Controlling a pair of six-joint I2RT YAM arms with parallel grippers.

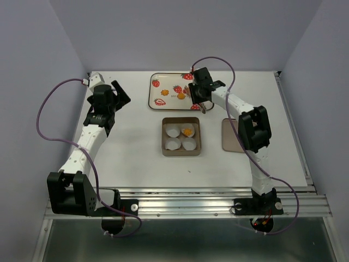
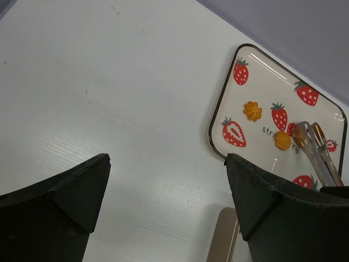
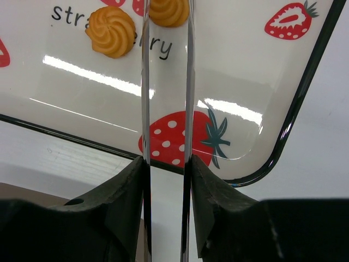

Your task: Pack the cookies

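Right gripper point(image 3: 166, 169): clamped on tongs point(image 3: 145, 98) | cookie point(image 3: 169, 12): between the tong tips | second cookie point(image 3: 112, 31): just beside tongs

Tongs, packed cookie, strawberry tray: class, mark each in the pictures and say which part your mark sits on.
tongs point(image 2: 315, 158): left wrist view, on the silver arm.
packed cookie point(image 1: 187, 131): top view, its middle.
strawberry tray point(image 2: 270, 82): left wrist view, a bare white patch.

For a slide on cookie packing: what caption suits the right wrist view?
Tongs in the right gripper straddle one cookie on the strawberry tray; another cookie lies nearby.
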